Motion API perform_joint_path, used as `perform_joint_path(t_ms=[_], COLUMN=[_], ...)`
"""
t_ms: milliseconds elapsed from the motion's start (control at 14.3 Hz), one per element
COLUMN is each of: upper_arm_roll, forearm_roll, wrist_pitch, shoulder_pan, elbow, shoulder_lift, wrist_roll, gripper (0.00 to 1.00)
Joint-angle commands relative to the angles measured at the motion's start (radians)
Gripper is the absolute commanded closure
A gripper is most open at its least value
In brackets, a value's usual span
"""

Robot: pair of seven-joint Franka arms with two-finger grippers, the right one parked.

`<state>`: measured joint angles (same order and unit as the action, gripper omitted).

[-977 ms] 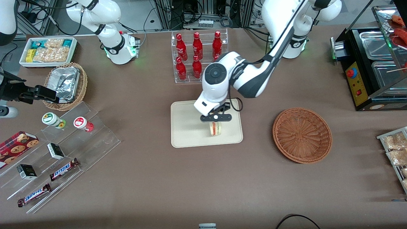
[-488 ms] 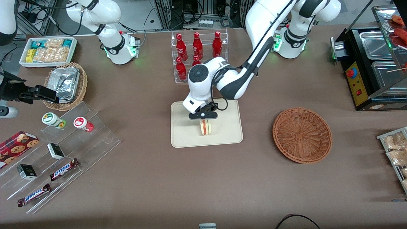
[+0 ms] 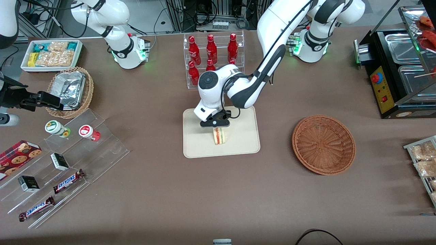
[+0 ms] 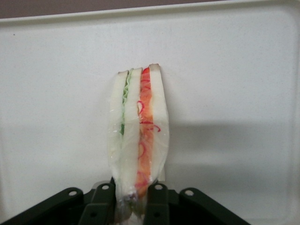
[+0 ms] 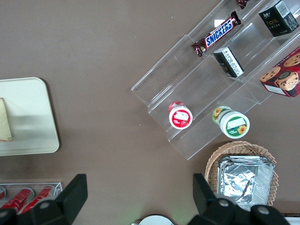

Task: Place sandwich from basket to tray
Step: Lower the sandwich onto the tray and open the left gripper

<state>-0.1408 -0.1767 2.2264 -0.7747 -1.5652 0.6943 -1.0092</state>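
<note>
The gripper (image 3: pixel 215 124) holds the sandwich (image 3: pixel 219 136) over the tray (image 3: pixel 194 148), fingers (image 4: pixel 157 206) pinching one end. It looks light, soft, slippery-wrapped; gentle pressure across the bread faces suits.

L arm bent low, wrist down; tool (image 3: pixel 215 125) fingers (image 4: pixel 104 201) pinched closed.

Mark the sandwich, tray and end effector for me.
sandwich (image 4: pixel 138 140), left wrist view, red filling layer.
tray (image 3: pixel 245 143), front view, bare floor near the basket-side rim.
end effector (image 3: pixel 216 126), front view, between fingertips, shut on the sandwich.
</note>
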Motion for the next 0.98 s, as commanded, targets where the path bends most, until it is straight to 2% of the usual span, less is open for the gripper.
perform_joint_path(t_ms=[0,209,419,558,698,907], upper_arm_roll=[0.015,0.018,0.02,0.017,0.021,0.017], forearm_roll=[-0.021,-0.006,-0.003,0.006,0.092,0.108], wrist_pitch=[-0.002,-0.014,-0.137,-0.246,-0.286,-0.416], shoulder_pan=[-0.018,0.001,0.021,0.08,0.138,0.261], elbow=[0.031,0.033,0.08,0.131,0.133,0.125], shoulder_lift=[0.007,-0.057,-0.131,-0.165,-0.238,-0.327], wrist_roll=[-0.026,-0.029,-0.029,-0.026,-0.014,0.102], gripper=[0.0,0.0,0.0,0.0,0.0,0.0])
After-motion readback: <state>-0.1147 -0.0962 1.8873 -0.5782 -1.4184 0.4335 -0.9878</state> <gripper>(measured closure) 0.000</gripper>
